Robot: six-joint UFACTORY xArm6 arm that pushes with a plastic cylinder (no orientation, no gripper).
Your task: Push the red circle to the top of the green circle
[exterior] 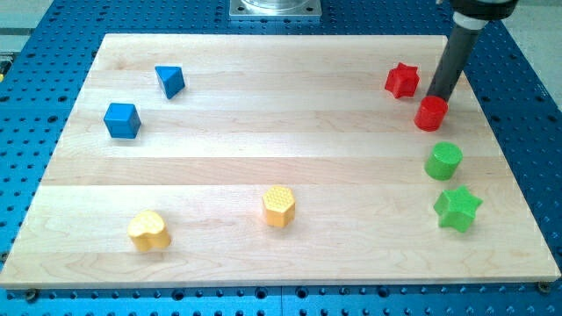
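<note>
Resting against the upper edge of the red circle [431,113], my tip [438,98] holds nothing, being a bare rod. That red circle sits just above the green circle [443,161], slightly toward the view's left, nearly in place.

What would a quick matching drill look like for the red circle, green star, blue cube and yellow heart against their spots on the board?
1 red circle
2 green star
3 blue cube
4 yellow heart

A view's bottom left
B just above the green circle, at my tip
C view's left, upper half
D view's bottom right

Pairs: 1-B, 2-D, 3-C, 4-A
</note>
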